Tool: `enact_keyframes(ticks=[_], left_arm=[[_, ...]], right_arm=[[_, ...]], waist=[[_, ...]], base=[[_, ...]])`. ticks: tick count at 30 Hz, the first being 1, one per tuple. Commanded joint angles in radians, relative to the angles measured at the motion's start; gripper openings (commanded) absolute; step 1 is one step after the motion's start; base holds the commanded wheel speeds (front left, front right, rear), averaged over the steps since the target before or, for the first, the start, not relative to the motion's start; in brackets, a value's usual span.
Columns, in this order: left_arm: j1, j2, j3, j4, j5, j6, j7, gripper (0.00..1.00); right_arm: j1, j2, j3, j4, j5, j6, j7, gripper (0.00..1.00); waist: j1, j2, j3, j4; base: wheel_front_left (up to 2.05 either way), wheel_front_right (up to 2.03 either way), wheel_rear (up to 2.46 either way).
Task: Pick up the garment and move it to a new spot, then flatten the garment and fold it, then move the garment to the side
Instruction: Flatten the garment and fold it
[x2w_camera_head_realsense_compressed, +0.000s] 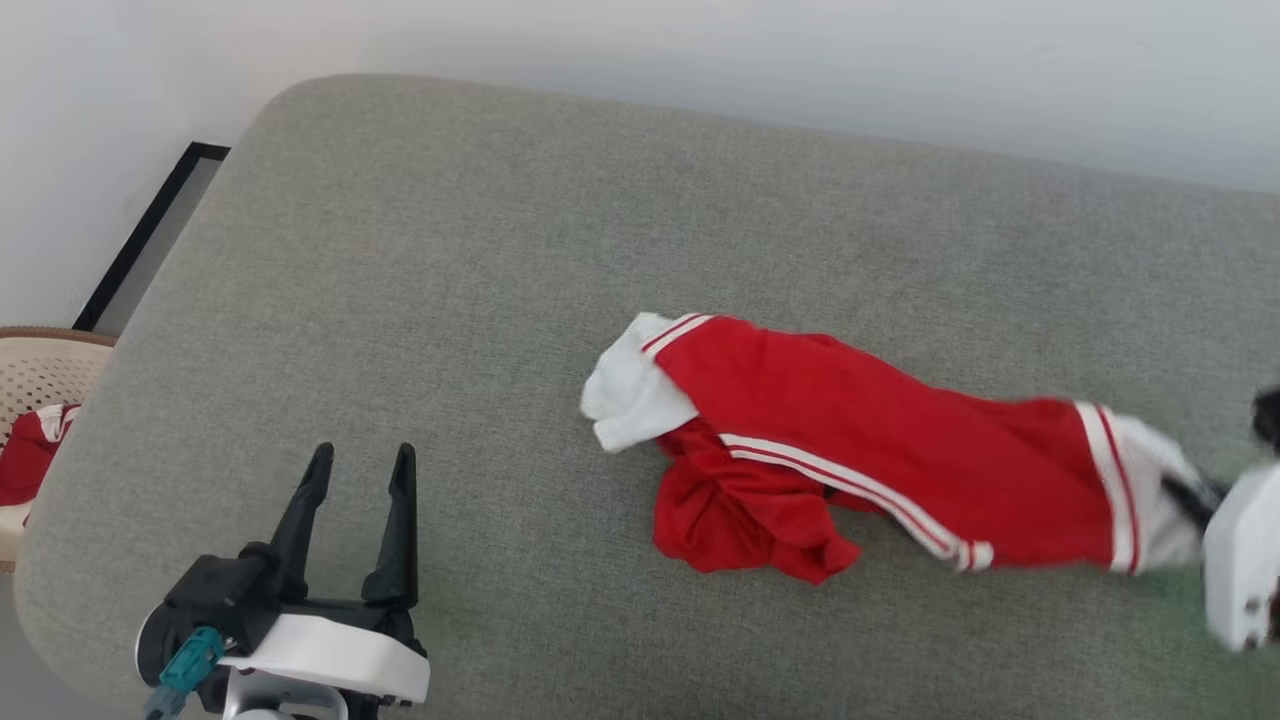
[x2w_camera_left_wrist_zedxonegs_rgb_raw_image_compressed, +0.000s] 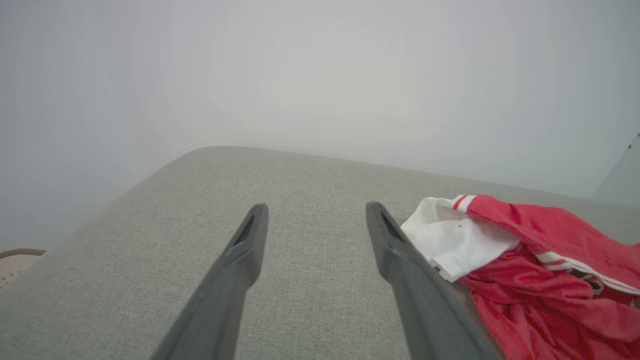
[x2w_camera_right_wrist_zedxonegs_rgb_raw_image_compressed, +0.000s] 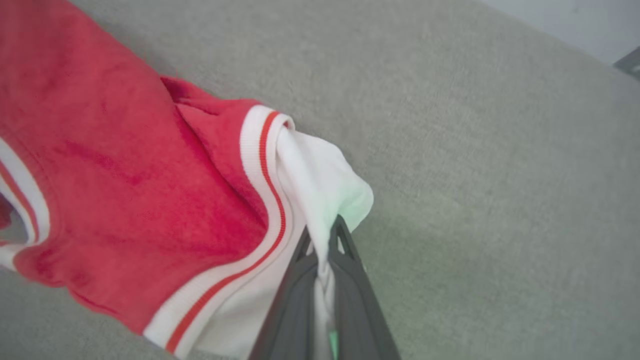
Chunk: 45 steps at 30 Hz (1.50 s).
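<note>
The garment (x2w_camera_head_realsense_compressed: 850, 440) is bright red cloth with white ends and thin white stripes, stretched across the grey cushion from the middle to the right. My right gripper (x2w_camera_right_wrist_zedxonegs_rgb_raw_image_compressed: 322, 232) is shut on its white right end (x2w_camera_right_wrist_zedxonegs_rgb_raw_image_compressed: 320, 180), seen at the head view's right edge (x2w_camera_head_realsense_compressed: 1195, 500). The cloth looks pulled taut toward that grip. Its other white end (x2w_camera_left_wrist_zedxonegs_rgb_raw_image_compressed: 455, 237) lies just right of my left gripper (x2w_camera_left_wrist_zedxonegs_rgb_raw_image_compressed: 315, 210). That left gripper (x2w_camera_head_realsense_compressed: 360, 455) hovers open over bare cushion at the lower left, holding nothing.
The grey cushion (x2w_camera_head_realsense_compressed: 450, 250) ends at a pale wall behind. A beige perforated basket (x2w_camera_head_realsense_compressed: 40, 370) with red-and-white cloth (x2w_camera_head_realsense_compressed: 30, 450) stands off the cushion's left edge. A black skirting strip runs along the foot of the wall at left.
</note>
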Motion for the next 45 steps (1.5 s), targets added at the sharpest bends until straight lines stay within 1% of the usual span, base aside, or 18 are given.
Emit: enact_keyframes(ticks=[1,2,4,5,6,7,8,12,16,21,25,28,31,34,37,41,45], left_arm=[[-0.001,-0.001,-0.003,0.004,0.001,-0.007,-0.005,1.0],[-0.001,-0.001,-0.003,0.004,0.001,-0.007,-0.005,1.0],[-0.01,0.003,-0.008,0.011,-0.003,-0.01,-0.005,1.0],[-0.014,0.005,-0.009,0.016,-0.003,-0.012,-0.005,1.0],[-0.018,0.006,-0.01,0.019,-0.005,-0.014,-0.005,1.0],[-0.022,0.008,-0.013,0.022,-0.006,-0.017,-0.005,1.0],[-0.027,0.012,-0.018,0.027,-0.001,-0.02,-0.001,1.0],[-0.053,0.027,-0.039,0.031,-0.01,-0.035,0.028,1.0],[-0.086,0.062,-0.064,0.019,-0.03,-0.054,0.09,1.0],[-0.14,0.125,-0.1,-0.005,-0.097,-0.07,0.201,1.0],[-0.189,0.194,-0.135,-0.027,-0.16,-0.077,0.314,1.0],[-0.227,0.248,-0.156,-0.037,-0.213,-0.077,0.4,1.0],[-0.262,0.296,-0.176,-0.043,-0.266,-0.078,0.482,1.0],[-0.288,0.314,-0.188,-0.046,-0.319,-0.078,0.559,1.0],[-0.309,0.321,-0.199,-0.044,-0.348,-0.071,0.639,1.0],[-0.319,0.317,-0.208,-0.044,-0.379,-0.044,0.717,1.0],[-0.32,0.305,-0.206,-0.041,-0.403,-0.013,0.768,1.0]], right_arm=[[0.038,0.03,-0.018,0.008,-0.02,0.0,-0.008,0.0],[0.038,0.03,-0.018,0.008,-0.02,0.0,-0.008,0.0],[0.063,0.07,-0.038,0.038,-0.023,0.0,-0.017,0.0],[0.067,0.079,-0.038,0.054,-0.036,0.0,-0.024,0.16],[0.068,0.098,-0.035,0.077,-0.033,0.0,-0.028,0.28],[0.063,0.112,-0.034,0.098,-0.029,0.0,-0.035,0.47],[0.053,0.116,-0.033,0.118,-0.039,0.0,-0.045,1.0],[0.018,0.137,-0.009,0.167,-0.045,0.0,-0.057,1.0],[-0.014,0.128,-0.003,0.148,-0.038,0.0,-0.046,1.0],[-0.031,0.14,-0.027,0.072,-0.046,0.0,-0.037,1.0],[-0.03,0.164,-0.051,-0.013,-0.066,0.0,-0.045,1.0],[-0.024,0.199,-0.069,-0.074,-0.087,0.0,-0.065,1.0],[-0.02,0.238,-0.09,-0.127,-0.119,0.0,-0.116,1.0],[-0.011,0.278,-0.106,-0.166,-0.154,0.0,-0.179,1.0],[0.003,0.319,-0.115,-0.188,-0.19,0.0,-0.246,1.0],[0.021,0.381,-0.132,-0.208,-0.246,0.0,-0.346,1.0],[0.04,0.436,-0.133,-0.206,-0.284,0.0,-0.406,1.0]], waist=[[0.0,-0.0001,0.004,0.0],[0.0,-0.0001,0.004,0.0],[0.0,-0.0001,0.007,-0.001],[0.0,-0.0001,0.008,-0.001],[0.0,-0.0001,0.009,-0.002],[0.0,-0.0001,0.01,-0.002],[0.0,-0.0001,0.01,-0.003],[0.0,-0.0001,0.009,-0.014],[0.0,-0.0001,0.006,-0.043],[0.0,-0.0001,0.008,-0.094],[0.0,-0.0001,0.009,-0.143],[0.0,-0.0001,0.009,-0.184],[0.0,-0.0001,0.013,-0.222],[0.0,-0.0001,0.018,-0.257],[0.0,-0.0001,0.023,-0.288],[0.0,-0.0001,0.032,-0.326],[0.0,-0.0001,0.04,-0.356]], base=[[0.0,0.0,0.0],[0.0,0.0,0.0],[0.0,0.0,0.0],[0.0,0.0,0.0],[0.0,0.0,0.0],[0.0,0.0,0.0],[0.0,0.0,0.0],[0.0,0.0,0.0],[0.0,0.0,0.0],[0.0,0.0,0.0],[0.0,0.0,0.0],[0.0,0.0,0.0],[0.0,0.0,0.0],[0.0,0.0,0.0],[0.0,0.0,0.0],[0.0,0.0,0.0],[0.0,0.0,0.0]])
